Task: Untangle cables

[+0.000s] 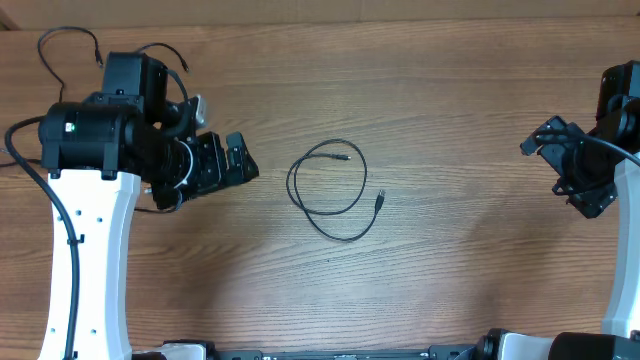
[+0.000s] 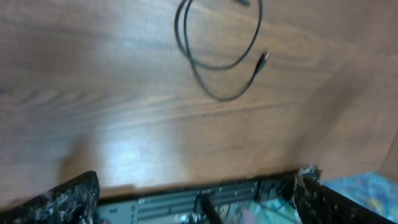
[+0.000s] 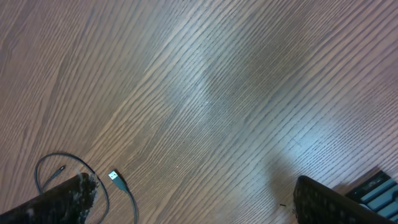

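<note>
The left gripper sits at the left of the overhead frame. In its own wrist view its two fingers are wide apart at the bottom corners, with nothing between them but the table's edge and a dark metal frame beyond it. The right gripper is at the right edge, and its fingers are wide apart and empty too. I think both hands are spread so they are ready to pinch a thin cord. Both point in toward the middle, likely so each can take one end.

Farther out, in the middle of the overhead frame, lie the cables. They look like one small loose loop, flat on the wood, with two little plugs poking out on its right side. No hand touches it. It is nearer the left gripper and well apart from the right one.
</note>
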`<state>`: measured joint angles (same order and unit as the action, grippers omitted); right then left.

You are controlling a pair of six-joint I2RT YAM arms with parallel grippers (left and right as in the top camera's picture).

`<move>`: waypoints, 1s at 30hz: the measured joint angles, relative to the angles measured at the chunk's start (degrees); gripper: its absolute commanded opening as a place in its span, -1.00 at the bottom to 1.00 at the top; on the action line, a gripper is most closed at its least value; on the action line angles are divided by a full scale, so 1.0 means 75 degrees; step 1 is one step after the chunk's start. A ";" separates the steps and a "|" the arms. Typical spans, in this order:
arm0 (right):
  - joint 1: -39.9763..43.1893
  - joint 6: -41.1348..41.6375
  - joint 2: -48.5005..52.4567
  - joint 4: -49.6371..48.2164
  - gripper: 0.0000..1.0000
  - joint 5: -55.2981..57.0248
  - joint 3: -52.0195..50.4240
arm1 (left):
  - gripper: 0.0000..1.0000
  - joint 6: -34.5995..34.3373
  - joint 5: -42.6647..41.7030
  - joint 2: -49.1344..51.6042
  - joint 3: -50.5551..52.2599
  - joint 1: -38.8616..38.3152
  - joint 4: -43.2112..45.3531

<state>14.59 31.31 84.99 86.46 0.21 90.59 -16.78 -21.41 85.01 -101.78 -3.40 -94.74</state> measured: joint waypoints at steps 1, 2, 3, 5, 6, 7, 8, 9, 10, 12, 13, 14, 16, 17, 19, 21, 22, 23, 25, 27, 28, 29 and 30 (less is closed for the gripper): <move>-0.0003 0.0000 0.0000 0.0003 1.00 0.0000 0.0000 | 0.99 0.0058 0.0000 -0.0006 0.0000 0.0000 -0.0122; 0.0000 -0.0003 0.0000 -0.0012 1.00 0.0003 0.0000 | 0.99 0.0102 0.0000 -0.0020 0.0000 0.0000 -0.0213; 0.0000 -0.0003 0.0000 -0.0023 1.00 0.0003 0.0000 | 0.99 0.0134 0.0000 -0.0038 0.0000 0.0000 -0.0248; 0.0000 -0.0003 0.0000 -0.0085 1.00 0.0000 0.0000 | 0.99 0.0216 0.0003 -0.0087 0.0000 0.0000 -0.0256; 0.0000 0.0000 0.0000 -0.0119 1.00 0.0000 0.0000 | 1.00 0.0248 0.0000 -0.0137 0.0000 0.0000 -0.0254; 0.0000 -0.0003 0.0000 -0.0137 1.00 0.0000 0.0000 | 0.99 0.0271 -0.0003 -0.0201 0.0000 -0.0003 -0.0254; 0.0000 -0.0003 0.0000 -0.0137 1.00 0.0000 0.0000 | 0.99 0.0291 -0.0003 -0.0286 0.0000 0.0000 -0.0254; 0.0000 -0.0003 0.0000 -0.0140 1.00 0.0003 0.0000 | 1.00 0.0297 -0.0003 -0.0402 0.0000 0.0000 -0.0254; 0.0000 0.0000 0.0000 -0.0143 1.00 0.0000 0.0000 | 0.99 0.0300 -0.0003 -0.0525 0.0000 -0.0003 -0.0254; 0.0000 -0.0003 0.0000 -0.0140 1.00 0.0000 0.0000 | 1.00 0.0309 -0.0006 -0.0833 0.0000 0.0000 -0.0254; 0.0000 0.0000 0.0000 -0.0143 1.00 0.0003 0.0000 | 0.99 0.0318 -0.0006 -0.1005 0.0000 0.0000 -0.0254; 0.0000 0.0000 0.0000 -0.0146 1.00 0.0003 0.0000 | 0.99 0.0318 -0.0006 -0.1195 0.0000 0.0000 -0.0256; 0.0000 -0.0003 0.0000 -0.0146 1.00 0.0003 0.0000 | 1.00 0.0318 -0.0006 -0.1588 0.0009 0.0000 -0.0254; 0.0000 -0.0003 0.0000 -0.0146 1.00 0.0000 0.0000 | 1.00 0.0318 -0.0006 -0.1784 0.0015 0.0000 -0.0259; 0.0000 -0.0003 0.0000 -0.0149 1.00 0.0003 0.0000 | 1.00 0.0318 -0.0006 -0.2148 0.0044 -0.0003 -0.0259; 0.0000 0.0000 0.0000 -0.0146 1.00 0.0000 0.0000 | 1.00 0.0318 -0.0006 -0.2430 0.0079 0.0000 -0.0265; 0.0000 0.0000 0.0000 -0.0146 1.00 0.0000 0.0000 | 1.00 0.0318 -0.0006 -0.2556 0.0111 0.0000 -0.0262; 0.0000 -0.0003 0.0000 -0.0149 1.00 0.0000 0.0000 | 1.00 0.0318 -0.0006 -0.2658 0.0157 0.0000 -0.0268; 0.0000 -0.0003 0.0000 -0.0149 1.00 0.0000 0.0000 | 0.99 0.0318 -0.0009 -0.2812 0.0300 0.0000 -0.0265; 0.0000 0.0000 0.0000 -0.0149 1.00 0.0003 0.0000 | 1.00 0.0318 -0.0006 -0.2920 0.0530 -0.0003 -0.0262; 0.0000 -0.0003 0.0000 -0.0152 1.00 0.0003 0.0000 | 1.00 0.0318 -0.0006 -0.2964 0.0673 0.0000 -0.0271; 0.0000 0.0000 0.0000 -0.0152 1.00 0.0000 0.0000 | 1.00 0.0318 -0.0006 -0.2990 0.0801 0.0000 -0.0265; 0.0000 -0.0003 0.0000 -0.0146 1.00 0.0000 0.0000 | 1.00 0.0318 -0.0006 -0.3019 0.0979 -0.0003 -0.0259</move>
<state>14.59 31.29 84.99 85.36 0.21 90.59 -14.39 -21.45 62.37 -94.43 -3.42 -96.68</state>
